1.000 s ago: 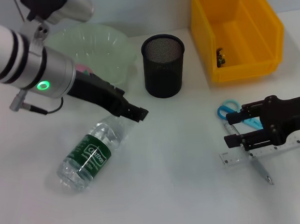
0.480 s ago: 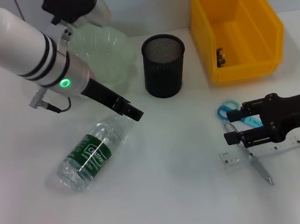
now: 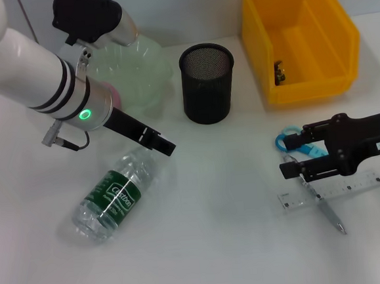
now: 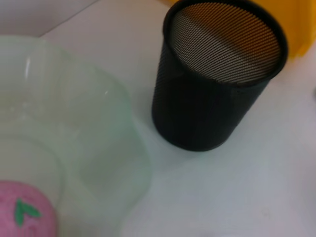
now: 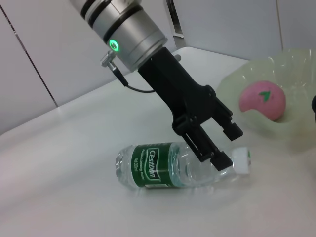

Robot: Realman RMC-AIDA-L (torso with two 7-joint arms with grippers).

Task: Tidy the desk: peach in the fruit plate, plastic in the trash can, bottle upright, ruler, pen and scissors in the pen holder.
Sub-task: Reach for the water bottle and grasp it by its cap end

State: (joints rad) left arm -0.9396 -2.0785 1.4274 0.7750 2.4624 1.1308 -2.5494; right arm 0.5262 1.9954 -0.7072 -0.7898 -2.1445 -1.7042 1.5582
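Note:
The clear bottle [image 3: 115, 195] with a green label lies on its side; its white cap [image 5: 241, 160] points toward the fruit plate [image 3: 145, 61]. My left gripper [image 3: 162, 144] hangs open and empty just above the bottle's neck [image 5: 226, 145]. The pink peach [image 5: 262, 100] rests in the plate. At the right, my right gripper [image 3: 291, 158] is open over the blue scissors [image 3: 290, 138], the pen [image 3: 330, 214] and the clear ruler [image 3: 332, 193]. The black mesh pen holder [image 3: 207, 83] stands upright behind. The plastic is out of view.
The yellow bin [image 3: 340, 44] stands at the back right with a small dark item inside. The pen holder [image 4: 217, 89] sits close beside the plate rim [image 4: 133, 163]. Bare white table lies between the bottle and the ruler.
My left arm has come down lower, its gripper shifting slightly left over the bottle's neck. My right gripper has shifted a little off the ruler toward the scissors.

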